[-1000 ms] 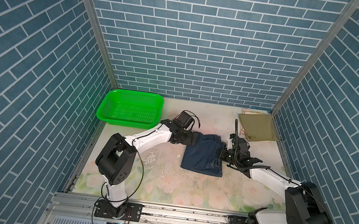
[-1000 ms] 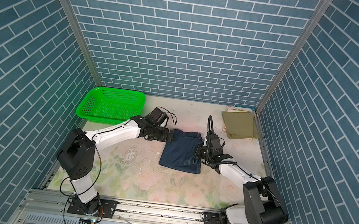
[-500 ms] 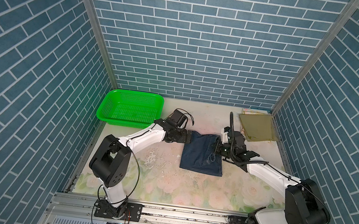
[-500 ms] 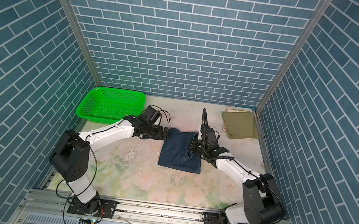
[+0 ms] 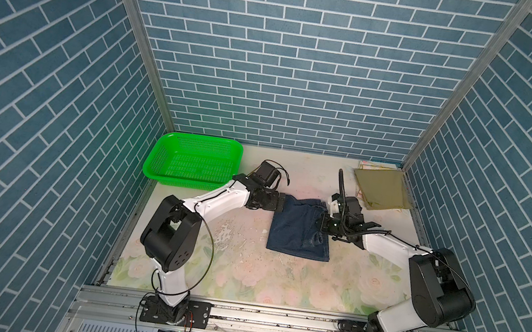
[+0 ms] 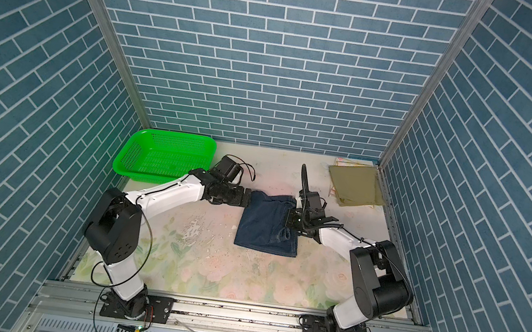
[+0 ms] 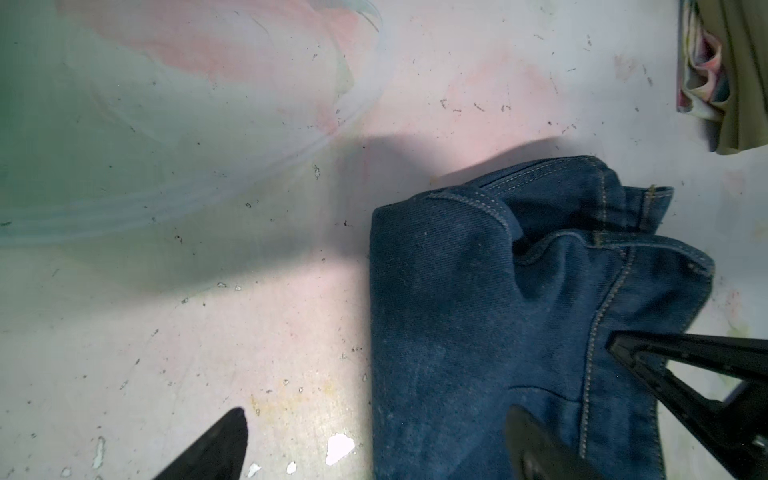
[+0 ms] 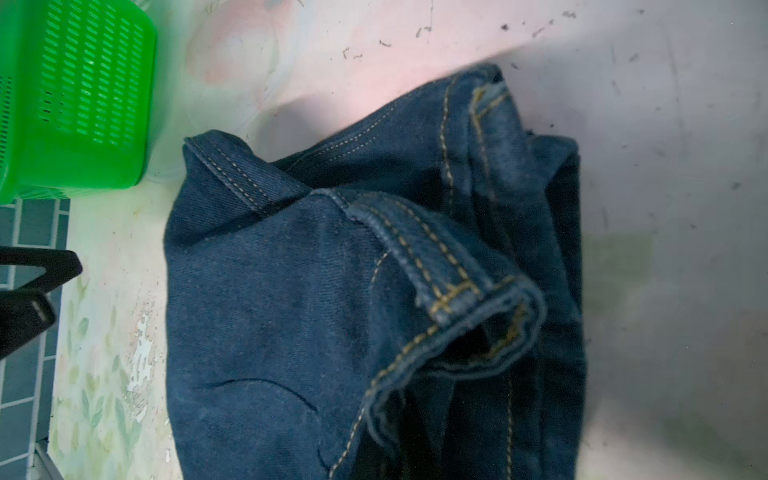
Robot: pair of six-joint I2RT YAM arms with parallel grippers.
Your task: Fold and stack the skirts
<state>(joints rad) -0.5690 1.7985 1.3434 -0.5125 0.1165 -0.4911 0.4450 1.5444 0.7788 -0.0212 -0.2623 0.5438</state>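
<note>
- While the folded denim skirt [image 5: 298, 230] lies central on the tabletop [image 5: 243, 275], yellow stitching showing, the left end effector [image 5: 282, 203] sits at its 10 o'clock corner, jaws apart.
- At its 3 o'clock edge the right end effector [image 5: 321, 222] is closed; grip on cloth unclear.
- At 1 o'clock the olive-khaki skirt [image 5: 381, 191] covers the floral skirt [image 7: 702, 79].
- At 10 o'clock stands the perforated green basket [image 5: 185, 182].

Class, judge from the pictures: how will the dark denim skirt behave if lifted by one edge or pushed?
The denim skirt will probably flop and unfold: its layers sag in loose creases. Thick stitched seams suggest some weight. Pushed, it would likely bunch, not slide.
</note>
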